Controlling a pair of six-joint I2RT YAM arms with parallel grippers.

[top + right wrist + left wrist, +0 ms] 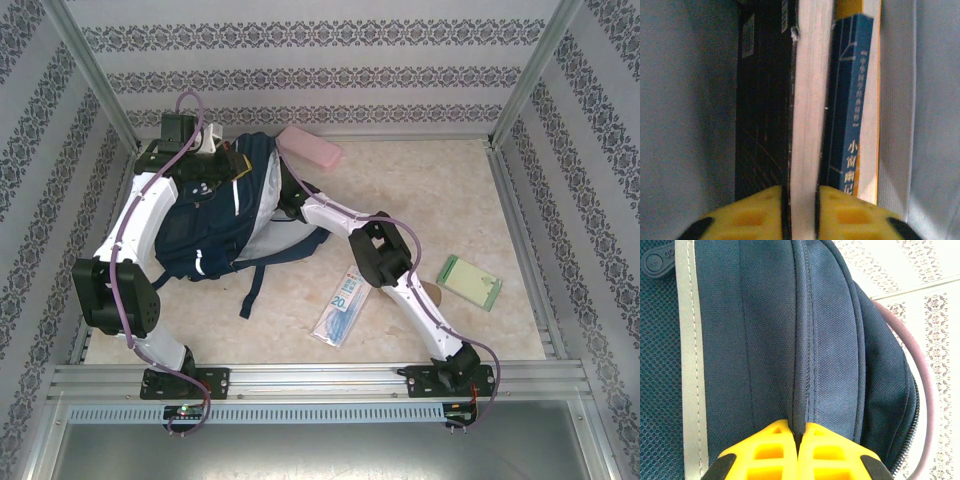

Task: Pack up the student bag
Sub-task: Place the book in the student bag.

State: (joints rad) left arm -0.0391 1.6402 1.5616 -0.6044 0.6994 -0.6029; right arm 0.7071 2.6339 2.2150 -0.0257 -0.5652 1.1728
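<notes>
One navy blue fabric student bag [215, 225] (upper left) holds two books: black-covered book [762, 100], clamped by right gripper [802, 192]; blue-spined book [850, 100]; left gripper [797, 429] pinches its seam.

Seen from above, the large navy blue fabric backpack [215, 225] hides the right end effector [801, 215]. The blue-spined book [850, 100] has a title that runs down to the right gripper's finger. The label on the black book [762, 110] is too blurred to read.

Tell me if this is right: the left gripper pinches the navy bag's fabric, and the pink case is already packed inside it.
Not quite: the pink case lies on the table beyond the student bag, not inside it, as the top view shows. The left gripper does pinch the bag's fabric.
</notes>
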